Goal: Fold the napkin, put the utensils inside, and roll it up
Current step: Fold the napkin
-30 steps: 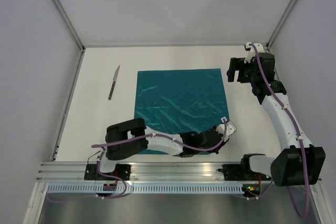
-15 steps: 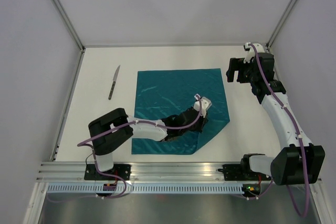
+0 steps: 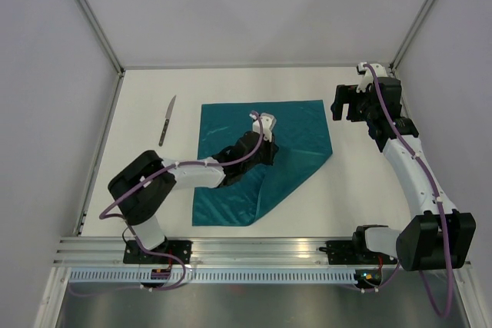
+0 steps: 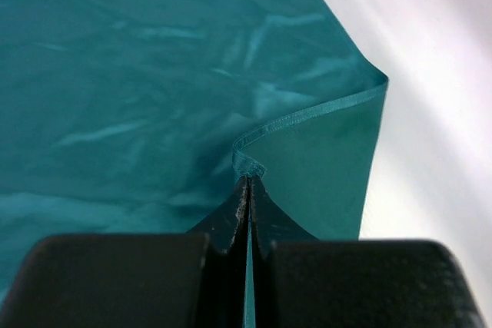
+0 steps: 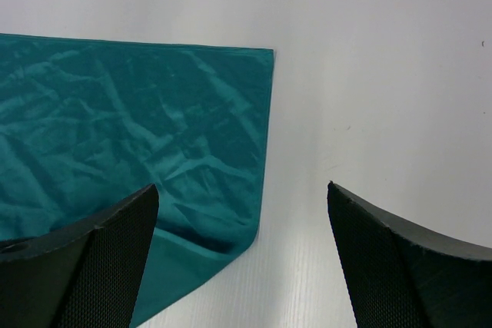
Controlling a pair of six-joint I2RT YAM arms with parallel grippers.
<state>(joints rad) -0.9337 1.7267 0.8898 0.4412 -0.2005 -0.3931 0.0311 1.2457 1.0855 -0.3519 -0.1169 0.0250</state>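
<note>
Napkin (image 3: 300,132) lies mid-frame on the table (image 3: 154,190), its lower-right corner folded over and pinched tight in my left pincer (image 4: 247,190); my right pincer (image 5: 242,190) gapes wide, empty, upper right.

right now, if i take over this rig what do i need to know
Left gripper: jaws shut on a corner of the napkin, held above the cloth's middle.
Right gripper: jaws open, empty, near the napkin's far right corner.
Knife lies left of the napkin, apart from it.
Done: fold started. Left: finish fold, place knife, roll.
</note>
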